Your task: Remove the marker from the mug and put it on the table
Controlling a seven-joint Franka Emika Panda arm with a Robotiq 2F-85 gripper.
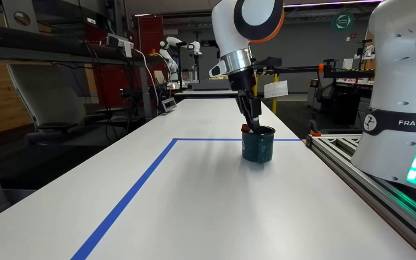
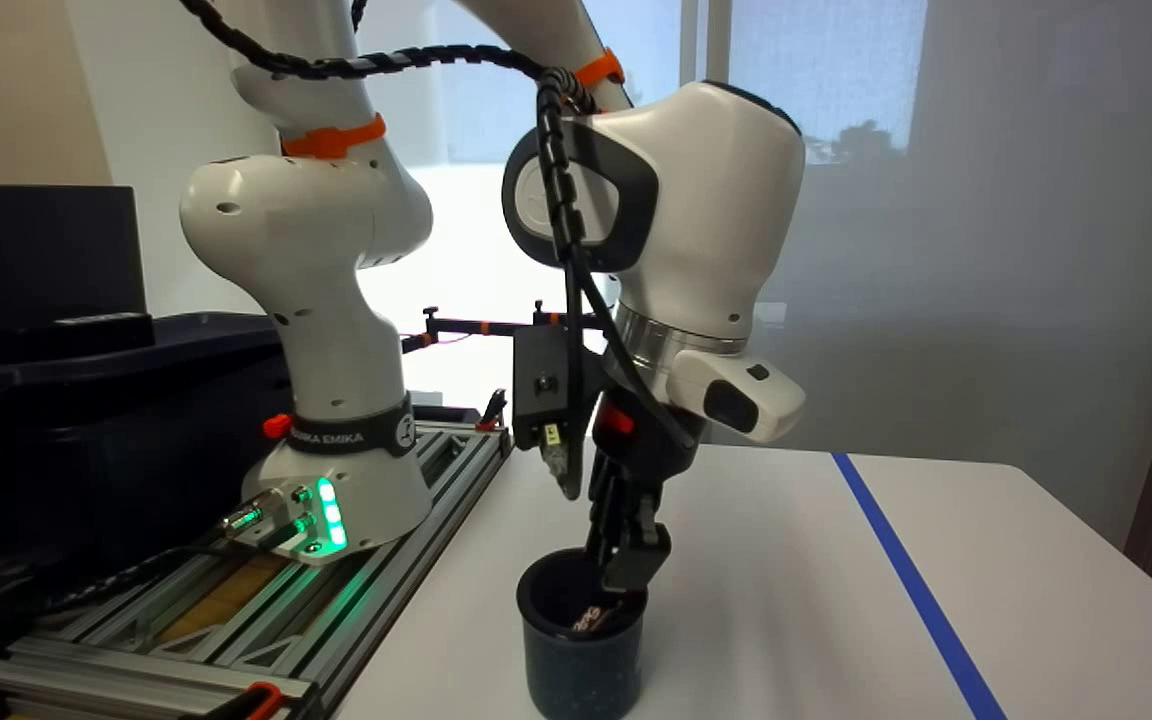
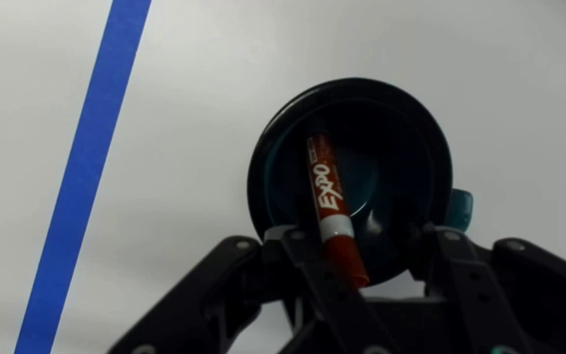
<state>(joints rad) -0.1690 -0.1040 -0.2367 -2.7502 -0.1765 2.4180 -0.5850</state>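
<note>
The dark teal mug (image 1: 258,148) stands upright on the white table (image 1: 208,209). It also shows in an exterior view (image 2: 584,668) and in the wrist view (image 3: 356,87). The red-brown marker (image 3: 329,187) leans inside the mug, its capped end at the rim. Its cap end (image 1: 245,128) and part of its label (image 2: 593,618) show in the exterior views. My gripper (image 3: 360,238) is open at the mug's mouth, its fingers apart. The marker lies between the fingers, close by the left one in the wrist view; a gap shows to the right one. The fingertips are partly hidden in the dark mug.
Blue tape lines (image 1: 135,191) mark the table. The mug's handle (image 3: 460,209) sticks out on the right in the wrist view. The metal-railed bench with the robot base (image 1: 392,159) borders the table. A small grey device (image 1: 169,104) stands at the far table edge.
</note>
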